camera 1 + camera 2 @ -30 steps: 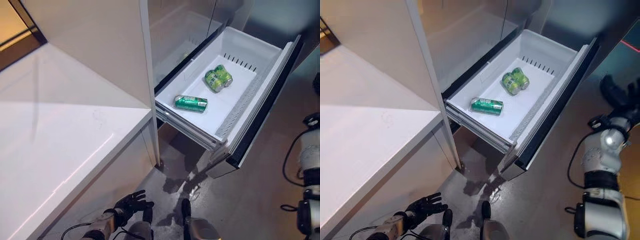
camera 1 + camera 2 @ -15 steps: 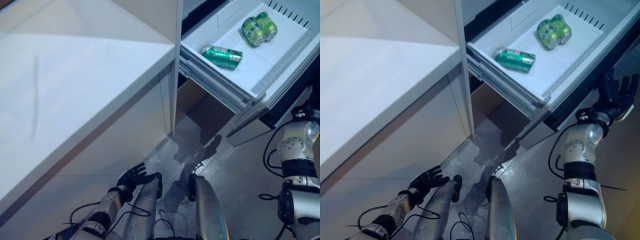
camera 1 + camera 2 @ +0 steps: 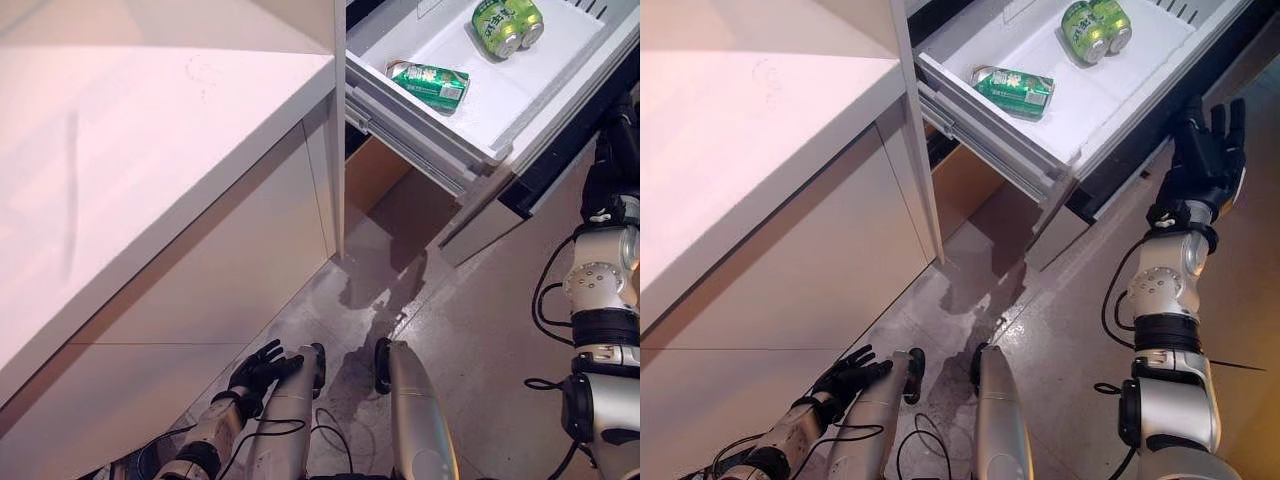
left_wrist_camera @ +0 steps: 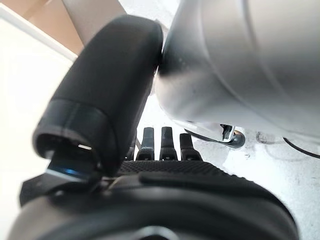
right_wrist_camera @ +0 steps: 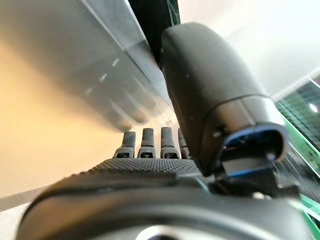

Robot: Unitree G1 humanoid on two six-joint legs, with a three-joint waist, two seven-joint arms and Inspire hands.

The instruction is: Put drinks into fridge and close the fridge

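Observation:
The fridge's white drawer (image 3: 992, 132) stands pulled out, its dark front panel (image 3: 1126, 172) facing me. A dark green can (image 3: 1013, 89) lies on its side in the drawer near the front left, also in the left eye view (image 3: 428, 83). Lighter green cans (image 3: 1095, 25) lie together further back. My right hand (image 3: 1203, 160) is raised with straight fingers (image 5: 148, 145) close against the drawer's front panel (image 5: 75, 65); I cannot tell if it touches. My left hand (image 3: 847, 377) hangs low by the floor, open and empty, its fingers (image 4: 161, 144) straight.
A white counter (image 3: 120, 170) over pale cabinet fronts (image 3: 210, 270) fills the left side, ending at the fridge's white side wall (image 3: 338, 120). Grey floor (image 3: 480, 340) lies below the drawer, with an open brown space (image 3: 380, 185) under it.
The camera has tilted down, so the whole picture has shifted. My right hand has moved down and sideways, and is now close to the drawer's front panel. The cans lie as before.

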